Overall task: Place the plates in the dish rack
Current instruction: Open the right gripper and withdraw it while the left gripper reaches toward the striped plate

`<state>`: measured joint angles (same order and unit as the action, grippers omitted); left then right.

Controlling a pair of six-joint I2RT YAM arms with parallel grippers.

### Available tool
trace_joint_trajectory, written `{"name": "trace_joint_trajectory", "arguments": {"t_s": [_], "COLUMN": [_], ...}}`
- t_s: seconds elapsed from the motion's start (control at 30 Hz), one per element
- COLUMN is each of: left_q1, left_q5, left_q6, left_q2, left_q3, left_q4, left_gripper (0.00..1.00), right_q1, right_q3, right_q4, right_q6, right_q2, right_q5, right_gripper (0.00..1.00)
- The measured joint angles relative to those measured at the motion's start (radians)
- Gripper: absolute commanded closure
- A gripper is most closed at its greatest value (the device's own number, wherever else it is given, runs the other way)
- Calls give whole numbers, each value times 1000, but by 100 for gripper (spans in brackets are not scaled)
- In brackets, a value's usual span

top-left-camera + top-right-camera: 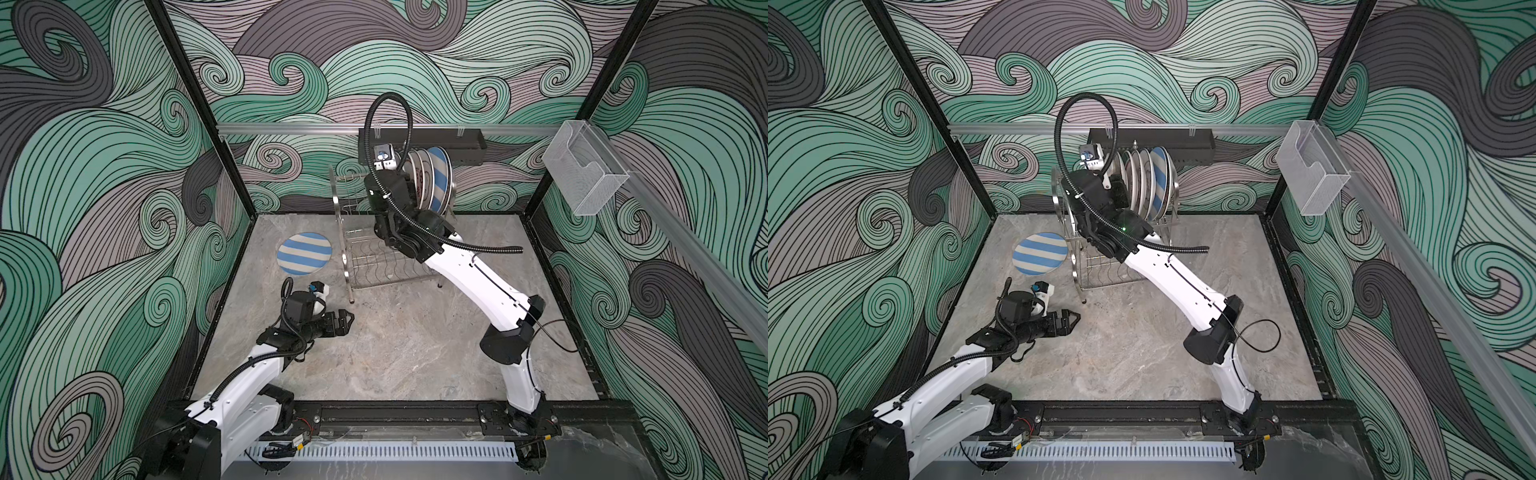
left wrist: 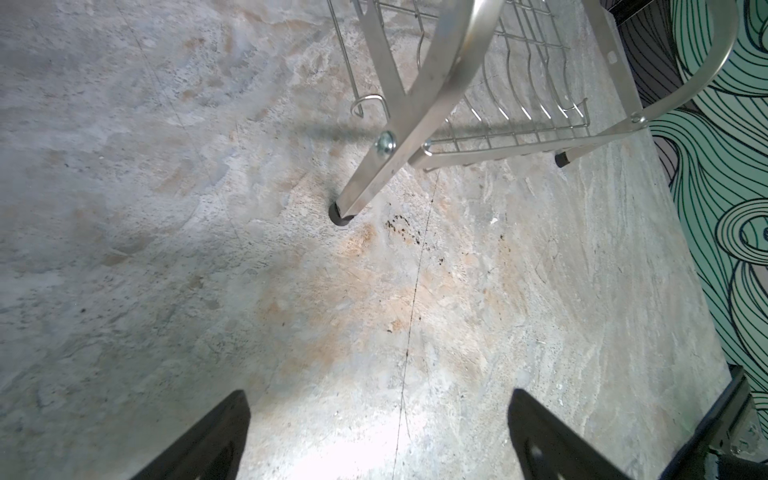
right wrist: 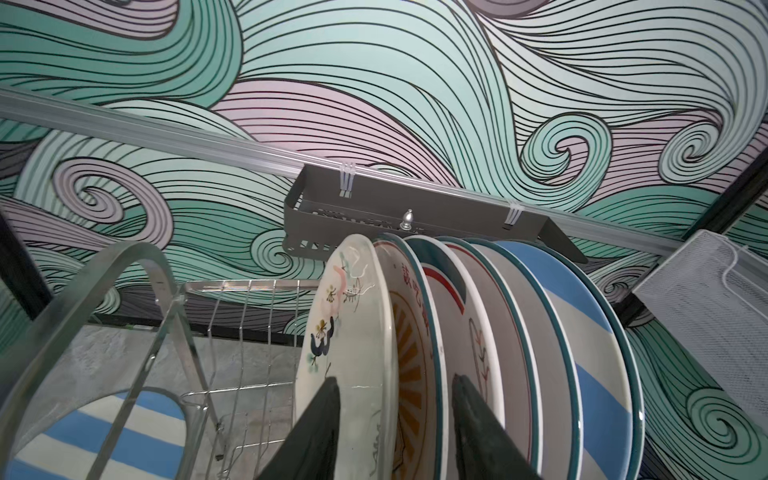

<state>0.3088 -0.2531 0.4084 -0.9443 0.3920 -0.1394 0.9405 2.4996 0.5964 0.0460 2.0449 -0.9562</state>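
Right wrist view shows the plates [image 3: 519, 332] standing on edge in the upper tier of the dish rack [image 2: 424, 95], faces turned along its length. The right gripper [image 3: 395, 377] is parted loosely astride the nearest rims. One striped plate [image 1: 304, 253] lies flat on the table [image 1: 415, 353], left of the rack. The left gripper [image 2: 378, 395] gapes wide, empty.

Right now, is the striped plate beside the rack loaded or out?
Out. The striped plate lies flat on the table, beside the dish rack, in none of its slots.
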Motion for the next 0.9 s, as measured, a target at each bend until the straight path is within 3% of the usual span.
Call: {"name": "trace_joint_trajectory", "arguments": {"t_s": [0.07,0.17,0.33,0.43,0.7,0.9], "left_q1": [0,0,0,0,-16,-87], "left_q5": [21,91,230,328,445,430], "left_q6": [6,42,90,88,36,3], "left_q2": [9,60,159,144,-253,-523], "left_q3": [0,0,18,98,464,663], "left_q4": [-12,-68,-139,-169,-153,-153], "left_gripper": [1,1,1,1,1,1], "right_q1": [4,8,8,8,8,8], "right_q3": [-26,-223,-691,-956,-1648,-1759], "right_q4": [31,49,-8,-35,-82,-80], "right_q6": [-6,-21,-69,-128,-301,-363], "right_q2": [-57,-250,-682,-909,-1374,-1587], "right_q5": [55,170,373,471,680,766], "right_gripper": [42,34,26,23,21,19]}}
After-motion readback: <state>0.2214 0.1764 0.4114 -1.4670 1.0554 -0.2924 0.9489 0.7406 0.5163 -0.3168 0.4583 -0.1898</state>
